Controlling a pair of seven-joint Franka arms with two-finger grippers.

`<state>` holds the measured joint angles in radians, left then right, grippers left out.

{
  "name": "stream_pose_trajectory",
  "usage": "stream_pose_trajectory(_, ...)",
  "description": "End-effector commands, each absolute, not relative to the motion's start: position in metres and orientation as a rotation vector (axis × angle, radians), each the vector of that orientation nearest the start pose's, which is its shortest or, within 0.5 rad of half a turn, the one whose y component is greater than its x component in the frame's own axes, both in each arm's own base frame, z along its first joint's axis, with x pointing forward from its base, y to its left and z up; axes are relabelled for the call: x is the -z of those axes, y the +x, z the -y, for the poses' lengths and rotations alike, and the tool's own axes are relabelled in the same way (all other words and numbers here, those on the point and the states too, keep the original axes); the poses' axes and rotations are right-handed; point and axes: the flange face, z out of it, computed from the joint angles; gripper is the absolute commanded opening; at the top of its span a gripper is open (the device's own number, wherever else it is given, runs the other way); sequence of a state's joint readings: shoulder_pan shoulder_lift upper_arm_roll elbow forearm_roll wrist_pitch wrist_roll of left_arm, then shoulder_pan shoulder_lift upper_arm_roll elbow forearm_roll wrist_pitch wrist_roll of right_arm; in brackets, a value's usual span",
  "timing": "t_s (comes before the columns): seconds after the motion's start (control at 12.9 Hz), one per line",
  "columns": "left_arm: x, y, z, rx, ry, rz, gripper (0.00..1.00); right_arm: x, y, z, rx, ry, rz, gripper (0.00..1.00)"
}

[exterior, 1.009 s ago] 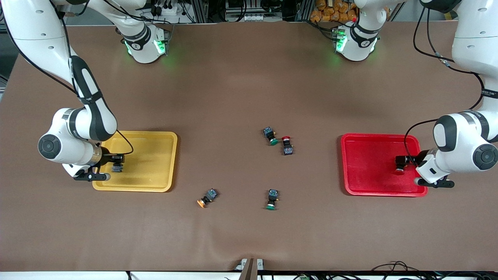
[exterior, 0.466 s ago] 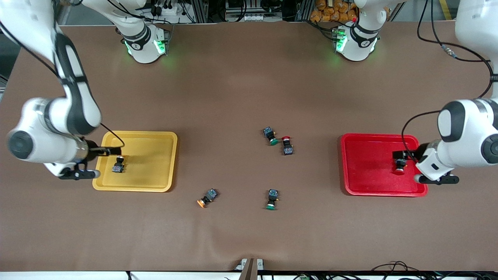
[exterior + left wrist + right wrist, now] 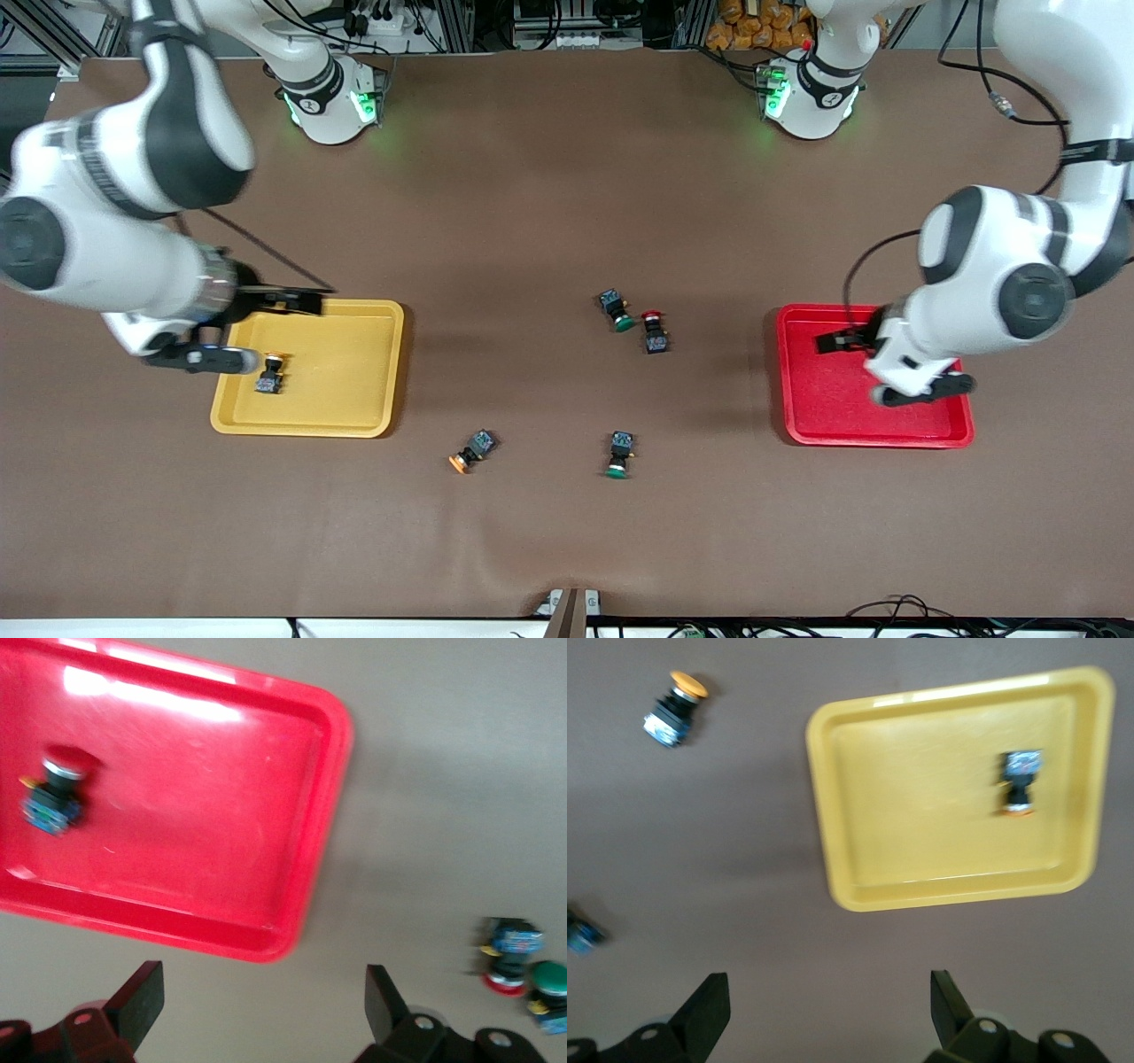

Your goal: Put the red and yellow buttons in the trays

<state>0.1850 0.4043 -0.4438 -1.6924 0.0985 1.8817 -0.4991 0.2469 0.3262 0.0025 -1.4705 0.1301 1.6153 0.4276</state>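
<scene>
The yellow tray (image 3: 345, 390) holds one yellow button (image 3: 268, 377), also seen in the right wrist view (image 3: 1017, 781). My right gripper (image 3: 270, 306) is open and empty, raised over that tray's rim. The red tray (image 3: 824, 403) holds one red button (image 3: 55, 797), hidden in the front view by the left hand. My left gripper (image 3: 837, 341) is open and empty above the red tray. A second yellow button (image 3: 472, 449) and a second red button (image 3: 654, 331) lie on the table between the trays.
Two green-capped buttons lie on the mat: one (image 3: 616, 310) beside the loose red button, one (image 3: 619, 454) nearer the front camera. The brown mat (image 3: 532, 221) covers the table.
Both grippers have let go and risen from their trays. The yellow button stays in the yellow tray, the red button in the red tray. Both hands have moved toward the table's middle.
</scene>
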Motion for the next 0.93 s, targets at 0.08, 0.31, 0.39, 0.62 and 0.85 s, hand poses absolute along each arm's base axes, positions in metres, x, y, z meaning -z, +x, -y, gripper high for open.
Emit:
stream_pose_trajectory(0.08,-0.346,0.622,0.202,-0.312,-3.105,0.495,1.00,-0.431,0.657,-0.258,-0.201,-2.957,-0.690,1.00)
stream_pose_trajectory(0.31,-0.311,0.606,0.272,-0.303,-3.109,0.559,1.00,-0.361,0.682,-0.315,-0.023,-2.765,-1.078,1.00)
stream_pose_trajectory(0.39,-0.299,0.605,0.284,-0.333,-3.110,0.545,1.00,-0.335,0.685,-0.326,0.015,-2.717,-1.152,1.00)
stream_pose_trajectory(0.62,-0.278,0.596,0.318,-0.338,-3.121,0.540,1.00,-0.272,0.691,-0.340,0.102,-2.613,-1.338,1.00)
stream_pose_trajectory(0.85,-0.252,0.588,0.342,-0.323,-3.121,0.610,1.00,-0.231,0.699,-0.345,0.192,-2.533,-1.470,1.00)
